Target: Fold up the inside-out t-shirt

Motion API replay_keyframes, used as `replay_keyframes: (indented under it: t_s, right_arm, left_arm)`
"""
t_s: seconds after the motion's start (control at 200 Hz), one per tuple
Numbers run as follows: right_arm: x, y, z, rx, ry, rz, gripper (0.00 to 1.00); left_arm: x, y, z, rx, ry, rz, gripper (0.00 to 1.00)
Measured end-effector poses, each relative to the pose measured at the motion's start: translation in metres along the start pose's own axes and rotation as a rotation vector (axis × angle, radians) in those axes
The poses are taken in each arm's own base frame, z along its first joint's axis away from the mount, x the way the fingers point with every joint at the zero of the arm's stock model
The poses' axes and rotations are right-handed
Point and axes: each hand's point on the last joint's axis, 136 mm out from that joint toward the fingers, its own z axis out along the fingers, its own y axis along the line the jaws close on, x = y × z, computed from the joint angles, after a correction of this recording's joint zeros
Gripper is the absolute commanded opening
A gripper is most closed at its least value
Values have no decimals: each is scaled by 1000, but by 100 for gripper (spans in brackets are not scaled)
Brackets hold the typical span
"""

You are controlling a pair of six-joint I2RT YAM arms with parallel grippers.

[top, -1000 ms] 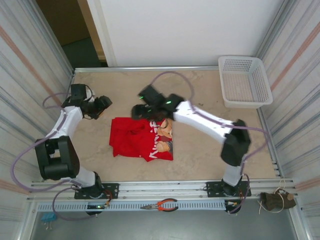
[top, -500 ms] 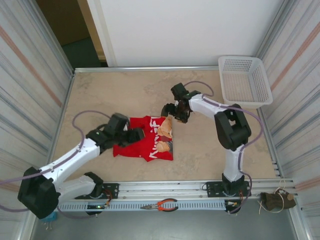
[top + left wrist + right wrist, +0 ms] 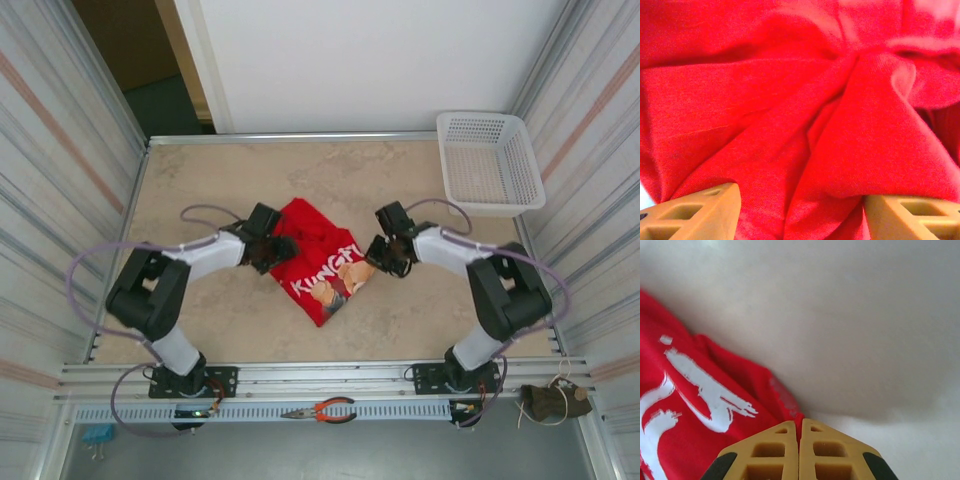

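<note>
The inside-out t-shirt (image 3: 318,258) lies bunched in a rough diamond at the table's middle, bright red with white lettering and a cartoon print facing up. My left gripper (image 3: 270,248) sits low at its left edge. In the left wrist view its fingers (image 3: 700,212) stand apart with wrinkled red cloth (image 3: 805,125) heaped between them, so the left gripper (image 3: 800,197) is open. My right gripper (image 3: 385,255) is at the shirt's right corner. In the right wrist view the right gripper (image 3: 800,421) is shut, with a thin edge of the red shirt (image 3: 705,405) pinched at its tips.
A white plastic basket (image 3: 490,165) stands at the back right corner. Red-handled pliers (image 3: 325,410) lie on the front rail below the table. Bare beige tabletop (image 3: 210,180) lies behind and on both sides of the shirt, with striped curtains left and right.
The shirt has gone from a flat rectangle left of centre to a diamond-shaped heap. The left gripper came round to its left edge. The right gripper dropped to its right corner and shut.
</note>
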Motion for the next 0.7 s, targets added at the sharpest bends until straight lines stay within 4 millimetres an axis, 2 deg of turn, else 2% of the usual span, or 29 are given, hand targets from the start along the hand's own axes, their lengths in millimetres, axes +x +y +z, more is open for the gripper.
replay_keyframes:
  t_s: [0.095,0.12,0.18,0.21,0.235,0.306,0.361,0.411,0.511,0.571,0.611,0.651,0.701]
  right_arm:
    - [40,-10,-6,16,-8,26,1]
    - [51,-12,-7,21,-7,24,10]
    - [75,-12,-9,29,-2,8,46]
    - [86,-12,-12,33,1,-3,58]
    - [93,-11,-14,37,2,-12,62]
    - [99,-11,-24,43,-14,-26,64]
    - [90,-8,-39,40,-54,-27,65]
    - [78,-1,-55,15,-91,-29,63]
    - [38,20,-89,-84,-156,-44,59]
    - [11,29,-103,-120,-181,-51,59]
    - [-5,34,-108,-128,-193,-59,60]
    - [-15,40,-108,-131,-192,-81,62]
    - [-19,47,-104,-135,-171,-110,62]
  left_arm:
    - [-29,-31,15,40,-5,74,65]
    - [-36,-38,18,52,-8,90,65]
    - [-51,-54,20,82,-19,140,66]
    - [-57,-59,18,95,-26,164,66]
    - [-61,-62,15,103,-30,180,66]
    - [-75,-63,2,126,-49,211,68]
    - [-86,-57,-15,128,-71,221,68]
    - [-95,-51,-34,133,-99,225,70]
    - [-101,-44,-82,155,-169,249,68]
    - [-91,-51,-104,184,-194,287,67]
    - [-78,-59,-113,209,-194,323,67]
    - [-62,-66,-115,228,-179,357,67]
    - [-36,-71,-108,242,-138,401,66]
